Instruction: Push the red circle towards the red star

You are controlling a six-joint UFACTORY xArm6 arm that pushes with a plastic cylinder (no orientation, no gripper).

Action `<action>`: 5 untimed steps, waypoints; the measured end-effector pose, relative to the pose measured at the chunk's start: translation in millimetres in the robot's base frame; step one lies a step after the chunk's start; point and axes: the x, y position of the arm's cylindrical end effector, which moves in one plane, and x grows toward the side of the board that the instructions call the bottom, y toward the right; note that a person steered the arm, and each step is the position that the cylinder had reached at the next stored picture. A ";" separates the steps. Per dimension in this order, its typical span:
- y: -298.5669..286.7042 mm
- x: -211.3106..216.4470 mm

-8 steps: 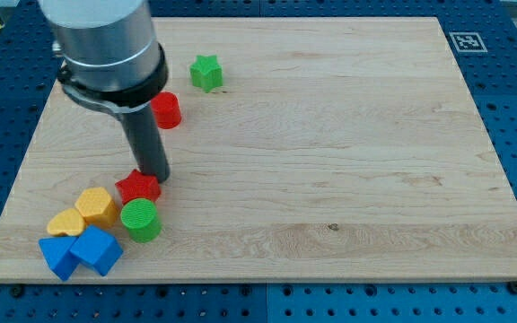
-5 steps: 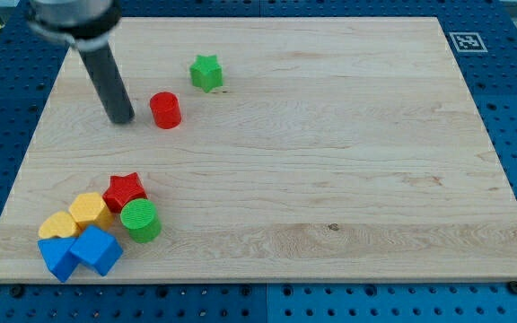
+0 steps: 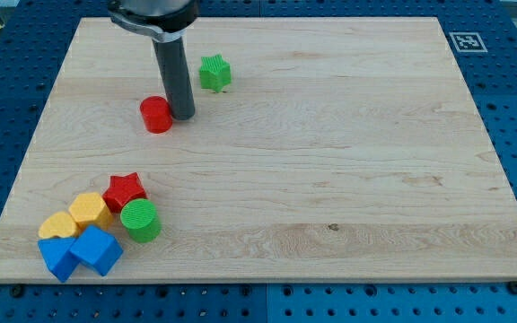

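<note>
Pushing step was under way: my tip (image 3: 184,115) sat touching the red circle (image 3: 156,115) on its right side, w/ the green star (image 3: 214,72) just up-right. No pincer on this rig, so nothing to report there. Red star (image 3: 125,189) lay well below, by the green circle (image 3: 140,220). You'd likely need to swing round to the circle's top edge, then drive down the counter (image 3: 330,179).

My tip (image 3: 184,116) touches the red circle's (image 3: 156,115) right; red star (image 3: 125,190) well below

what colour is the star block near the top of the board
Green: the star shows plainly in the camera view, right of my tip.
</note>
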 end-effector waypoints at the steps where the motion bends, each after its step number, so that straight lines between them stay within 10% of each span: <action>1: -4.5 -32.8; 5: -25.4 64.0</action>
